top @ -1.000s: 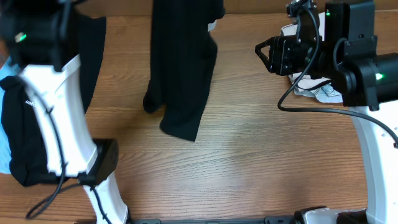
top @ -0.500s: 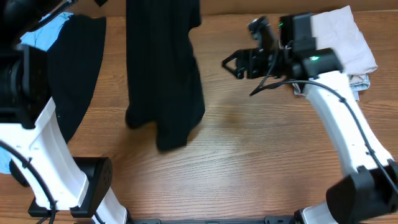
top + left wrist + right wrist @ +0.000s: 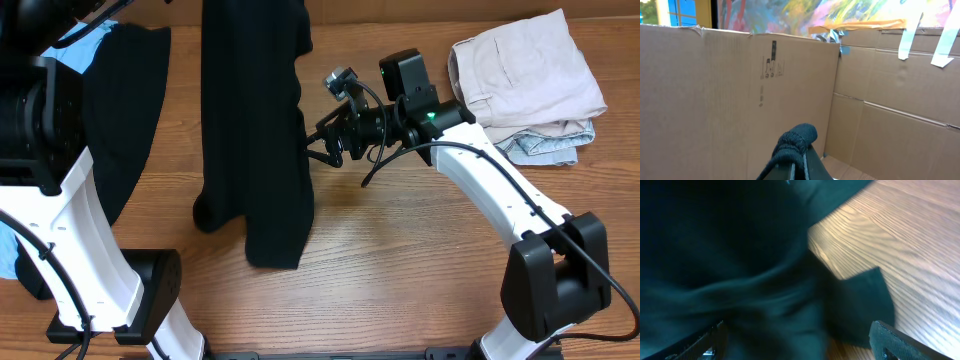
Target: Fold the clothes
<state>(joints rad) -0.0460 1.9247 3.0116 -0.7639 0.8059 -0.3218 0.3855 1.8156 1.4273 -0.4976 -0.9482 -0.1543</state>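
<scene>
A long black garment (image 3: 255,130) hangs from the top of the overhead view, its lower end lying on the table. My left gripper (image 3: 799,162) is raised high and shut on a bunched knot of that black garment (image 3: 797,139). My right gripper (image 3: 318,143) is open at the garment's right edge, mid-height. In the right wrist view the black cloth (image 3: 740,270) fills the space between the open fingers (image 3: 800,342). A folded stack of beige and pale blue clothes (image 3: 527,85) lies at the back right.
Another black garment (image 3: 125,110) and a light blue cloth (image 3: 85,45) lie at the left by the left arm's white base (image 3: 90,250). A cardboard wall (image 3: 715,100) stands behind the table. Bare wood (image 3: 400,280) lies in front.
The right arm swung left from the folded stack to the hanging garment's edge. The black garment shifted left and hangs lower on the table.
</scene>
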